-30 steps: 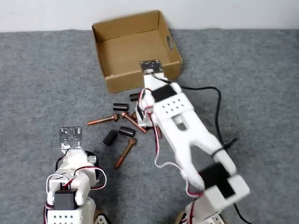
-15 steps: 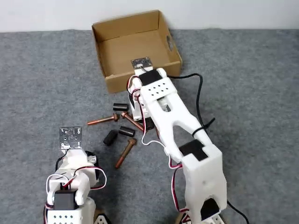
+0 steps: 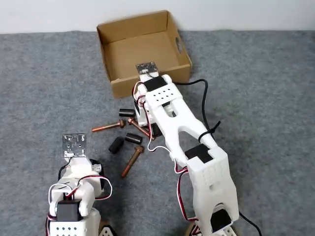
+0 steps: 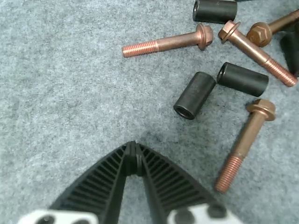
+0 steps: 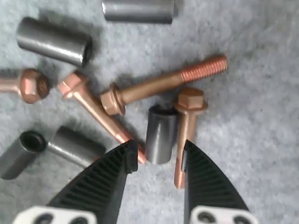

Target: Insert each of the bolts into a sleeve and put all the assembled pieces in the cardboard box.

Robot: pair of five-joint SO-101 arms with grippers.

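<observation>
The cardboard box (image 3: 125, 87) stands at the far side of the desk (image 3: 44, 88). Just in front of the box lies a sleeve (image 3: 126, 112). Farther from it lies a bolt (image 3: 107, 127), then a second sleeve (image 3: 116, 144) beside a third sleeve (image 3: 133, 138), and farthest out another bolt (image 3: 132, 161). The right tool (image 5: 156, 151) hangs over this pile in front of the box, a fourth sleeve (image 5: 160, 135) between its fingertips. The left tool (image 4: 135, 154) lies farthest from the box.
</observation>
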